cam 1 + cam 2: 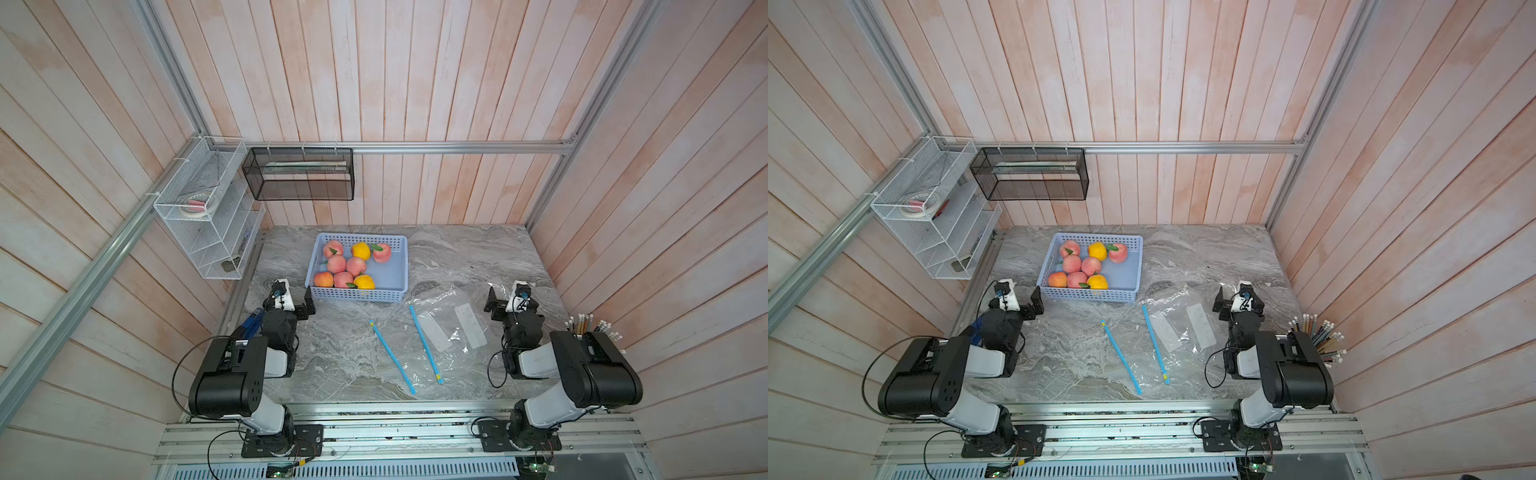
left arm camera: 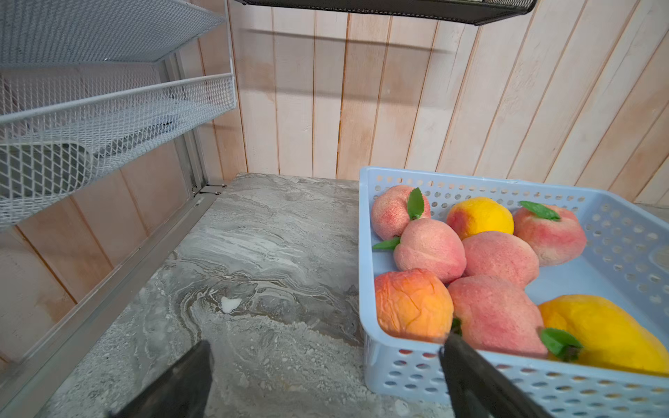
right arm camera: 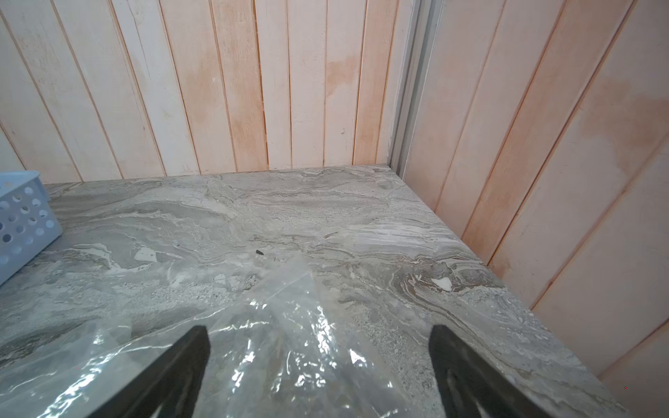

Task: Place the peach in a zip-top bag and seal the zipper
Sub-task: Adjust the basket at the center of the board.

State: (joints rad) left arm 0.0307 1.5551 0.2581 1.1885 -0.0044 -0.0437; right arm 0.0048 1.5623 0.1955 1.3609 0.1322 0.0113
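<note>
Not yet begun (every step left).
Peaches (image 1: 336, 264) in basket (image 1: 360, 237) at 11 o'clock, zip-top bags (image 1: 440, 328) flat at 4; left gripper (image 2: 325, 347), right gripper (image 3: 318, 333) wide open, empty.

The worktop (image 1: 340, 353) is a grey, marble-patterned slab, seen in both top views (image 1: 1059, 357). A pale blue perforated plastic basket (image 1: 357, 296) stands flat on it. Clear zip-top bags (image 1: 451, 332) lie crumpled on the slab in front of the basket and off its right front corner. They overlap, so where one bag ends cannot be told, nor whether the plastic touches the basket. Two blue zipper strips (image 1: 392, 357) (image 1: 424, 344) slant away from the basket, roughly parallel and apart. White label panels (image 1: 434, 330) show on the plastic, on the side of the strips farther from the basket's left end.
</note>
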